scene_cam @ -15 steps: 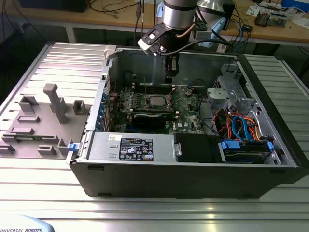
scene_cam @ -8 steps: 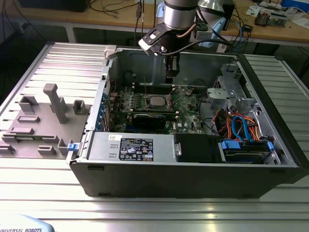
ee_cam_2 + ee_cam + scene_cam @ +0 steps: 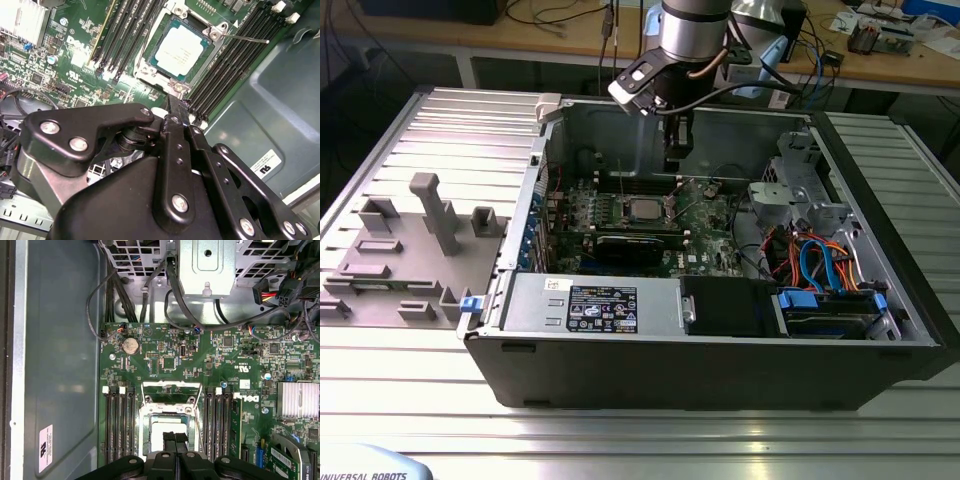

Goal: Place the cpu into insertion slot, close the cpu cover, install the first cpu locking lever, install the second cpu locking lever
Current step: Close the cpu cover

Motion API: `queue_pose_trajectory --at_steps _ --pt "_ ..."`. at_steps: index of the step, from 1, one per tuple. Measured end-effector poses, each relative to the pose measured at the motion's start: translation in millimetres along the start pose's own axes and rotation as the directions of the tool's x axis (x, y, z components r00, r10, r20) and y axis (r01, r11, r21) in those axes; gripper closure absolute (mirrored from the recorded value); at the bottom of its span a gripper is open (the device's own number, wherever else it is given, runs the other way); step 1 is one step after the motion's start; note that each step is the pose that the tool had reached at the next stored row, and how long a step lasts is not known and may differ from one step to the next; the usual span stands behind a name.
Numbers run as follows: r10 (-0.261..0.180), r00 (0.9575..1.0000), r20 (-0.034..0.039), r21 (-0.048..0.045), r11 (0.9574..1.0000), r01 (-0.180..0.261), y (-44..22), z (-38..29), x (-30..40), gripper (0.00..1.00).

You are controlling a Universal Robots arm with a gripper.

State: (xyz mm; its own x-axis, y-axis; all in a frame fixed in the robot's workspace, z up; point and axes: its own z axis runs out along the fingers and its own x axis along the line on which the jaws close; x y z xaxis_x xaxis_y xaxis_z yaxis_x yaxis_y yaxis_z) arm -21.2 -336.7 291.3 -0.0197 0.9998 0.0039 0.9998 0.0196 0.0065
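The cpu [image 3: 642,210] lies flat in the insertion slot [image 3: 620,208] on the green motherboard, its silver-grey top [image 3: 180,49] facing up. The silvery cpu cover [image 3: 148,64] is open, tilted up at the side of the socket. A thin wire locking lever [image 3: 245,37] sticks out sideways from one socket corner over the memory slots. My gripper [image 3: 672,168] hangs inside the case, just above the socket's edge. Its black fingertips [image 3: 170,438] are pressed together, shut with nothing between them, and they cover part of the cpu [image 3: 156,432] in the first wrist view.
Black memory slots [image 3: 125,35] flank the socket on both sides. A black graphics card [image 3: 640,245] lies just in front of it. A finned heatsink [image 3: 297,400], the drive cage [image 3: 800,190], loose cables [image 3: 820,260] and the case walls hem the area in.
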Motion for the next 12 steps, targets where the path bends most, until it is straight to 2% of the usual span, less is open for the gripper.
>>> queue_pose_trajectory --at_steps 9,12 --pt "0.000 1.0000 0.0000 0.0000 1.0000 0.000 2.6 0.1 -0.1 0.89" --pt "0.000 1.0000 -0.0001 0.0001 1.0000 0.000 6.2 0.3 -0.1 0.89"
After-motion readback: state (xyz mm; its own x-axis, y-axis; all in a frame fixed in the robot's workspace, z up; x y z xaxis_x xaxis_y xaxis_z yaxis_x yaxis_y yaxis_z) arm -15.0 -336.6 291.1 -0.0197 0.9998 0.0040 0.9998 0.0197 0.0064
